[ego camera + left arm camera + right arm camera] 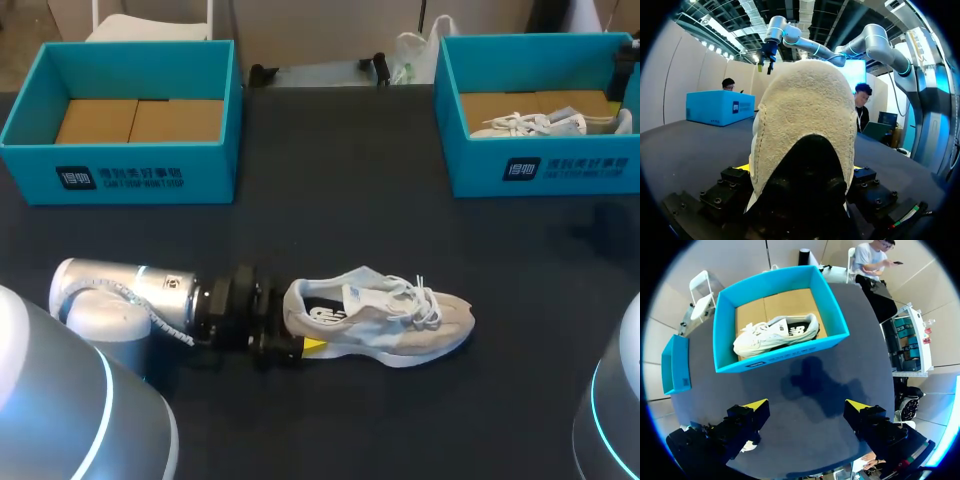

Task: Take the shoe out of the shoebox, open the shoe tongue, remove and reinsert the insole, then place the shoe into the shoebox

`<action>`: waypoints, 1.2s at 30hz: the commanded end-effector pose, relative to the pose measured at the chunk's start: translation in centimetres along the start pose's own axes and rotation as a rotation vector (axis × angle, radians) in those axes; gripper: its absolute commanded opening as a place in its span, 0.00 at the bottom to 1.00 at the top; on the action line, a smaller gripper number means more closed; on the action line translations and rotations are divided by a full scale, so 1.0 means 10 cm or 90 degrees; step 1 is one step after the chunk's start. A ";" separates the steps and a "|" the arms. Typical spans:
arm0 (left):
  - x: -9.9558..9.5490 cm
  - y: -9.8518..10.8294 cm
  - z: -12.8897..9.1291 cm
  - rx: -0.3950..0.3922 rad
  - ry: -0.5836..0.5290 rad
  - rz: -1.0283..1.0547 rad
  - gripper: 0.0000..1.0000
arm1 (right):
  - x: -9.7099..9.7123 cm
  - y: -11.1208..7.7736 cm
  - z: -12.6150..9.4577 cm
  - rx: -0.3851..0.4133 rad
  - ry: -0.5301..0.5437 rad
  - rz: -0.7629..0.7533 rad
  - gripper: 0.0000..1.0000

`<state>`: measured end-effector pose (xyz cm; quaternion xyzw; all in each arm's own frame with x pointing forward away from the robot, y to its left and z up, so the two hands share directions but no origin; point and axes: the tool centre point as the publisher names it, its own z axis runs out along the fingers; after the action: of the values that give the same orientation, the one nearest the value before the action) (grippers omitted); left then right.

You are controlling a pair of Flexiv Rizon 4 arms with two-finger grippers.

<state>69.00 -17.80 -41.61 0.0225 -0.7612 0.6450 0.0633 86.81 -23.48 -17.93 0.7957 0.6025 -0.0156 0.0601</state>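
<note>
Dark table (350, 200) under pale shoe (400, 325)

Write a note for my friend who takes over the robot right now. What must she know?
Left tool: shut on the heel of the shoe, which sits on the table.
Right tool: open, holding nothing, above the right shoebox, which holds a second shoe.
Left shoebox: no shoe in it.
Done: the shoe is out of a box.
Unclear: the insole is inside the shoe; I cannot tell whether it has been out.
Left: put the shoe into the shoebox.
</note>
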 end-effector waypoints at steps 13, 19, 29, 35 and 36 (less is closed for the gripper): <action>0.01 -0.01 0.00 0.000 -0.001 0.000 0.00 | 0.73 -0.66 -0.38 -0.010 -0.027 -0.011 1.00; 0.01 -0.01 0.00 0.000 -0.001 0.000 0.00 | 0.78 -0.73 -0.39 0.005 -0.030 -0.021 1.00; 0.01 -0.01 0.00 0.000 -0.001 0.000 0.00 | 0.86 -0.80 -0.43 -0.019 0.004 -0.030 1.00; 0.01 -0.01 0.00 0.000 -0.001 0.000 0.00 | 1.35 -1.38 -0.46 -0.049 -0.006 -0.054 1.00; 0.01 -0.01 0.00 0.000 -0.001 0.000 0.00 | 1.42 -1.49 -0.47 -0.052 -0.001 -0.057 1.00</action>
<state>69.03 -17.74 -41.57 0.0218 -0.7616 0.6445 0.0642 79.11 -7.73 -15.44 0.7662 0.6398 -0.0095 0.0591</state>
